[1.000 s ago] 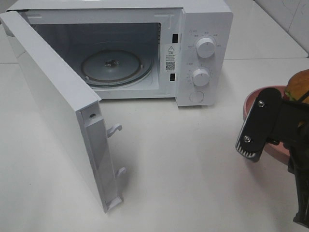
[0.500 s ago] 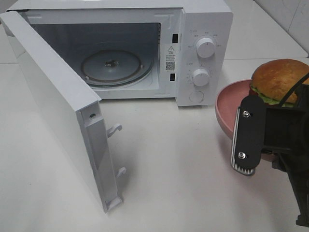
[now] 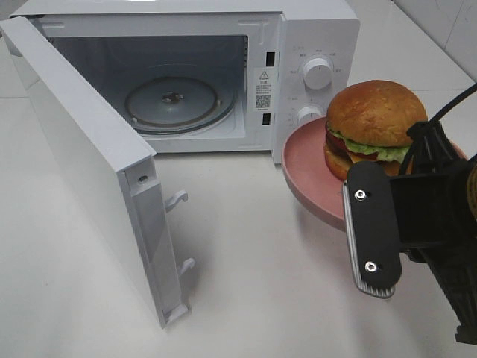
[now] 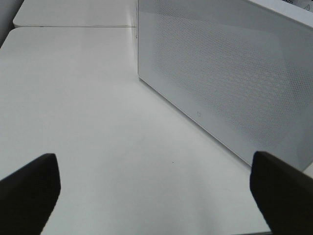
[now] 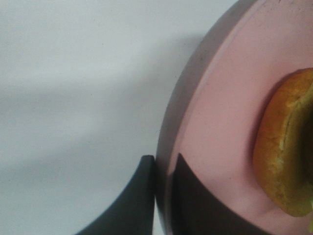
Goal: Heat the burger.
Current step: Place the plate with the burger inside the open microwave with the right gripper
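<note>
The burger (image 3: 375, 119), with its golden bun and green lettuce, rides on a round pink plate (image 3: 305, 175) held up above the table in front of the microwave's knobs. My right gripper (image 3: 356, 212) is shut on the plate's near rim. The right wrist view shows its two dark fingers pinching that rim (image 5: 164, 166), with the plate (image 5: 220, 122) and the bun's edge (image 5: 283, 166) beyond. My left gripper (image 4: 155, 188) stands wide open over bare table beside a white dotted microwave panel (image 4: 230, 73). It is out of sight in the exterior view.
The white microwave (image 3: 313, 45) stands at the back with its door (image 3: 82, 149) swung open toward the front left. The glass turntable (image 3: 175, 101) inside carries nothing. White tabletop (image 3: 261, 276) lies between door and plate.
My right gripper has carried the plate and burger leftward and up, from the right edge of the view to in front of the microwave's control panel. The left gripper has not changed.
</note>
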`<act>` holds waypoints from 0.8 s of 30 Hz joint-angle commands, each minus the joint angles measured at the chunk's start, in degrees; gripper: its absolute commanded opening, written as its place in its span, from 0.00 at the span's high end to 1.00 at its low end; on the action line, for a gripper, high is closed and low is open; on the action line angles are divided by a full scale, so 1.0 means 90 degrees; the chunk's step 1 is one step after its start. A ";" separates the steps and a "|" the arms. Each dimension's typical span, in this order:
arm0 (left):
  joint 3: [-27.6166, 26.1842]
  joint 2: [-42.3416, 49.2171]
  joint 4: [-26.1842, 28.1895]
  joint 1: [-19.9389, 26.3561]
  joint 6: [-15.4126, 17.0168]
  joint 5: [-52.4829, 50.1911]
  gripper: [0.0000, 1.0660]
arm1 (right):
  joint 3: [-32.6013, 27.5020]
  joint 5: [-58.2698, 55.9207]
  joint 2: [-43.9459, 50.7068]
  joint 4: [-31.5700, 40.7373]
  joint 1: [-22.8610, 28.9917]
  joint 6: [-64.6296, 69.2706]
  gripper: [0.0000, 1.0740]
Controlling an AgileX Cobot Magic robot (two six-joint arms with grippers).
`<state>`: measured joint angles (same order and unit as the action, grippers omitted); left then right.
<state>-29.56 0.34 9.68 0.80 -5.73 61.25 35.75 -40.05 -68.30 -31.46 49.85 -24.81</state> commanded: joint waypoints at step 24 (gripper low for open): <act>0.0006 0.0019 0.0032 -0.0032 0.0032 0.0013 0.08 | 0.0013 0.1197 0.0032 -0.0293 0.0006 -0.2667 0.95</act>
<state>-29.56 0.34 9.68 0.80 -5.73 61.25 35.58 -32.14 -68.47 -31.57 49.85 -47.44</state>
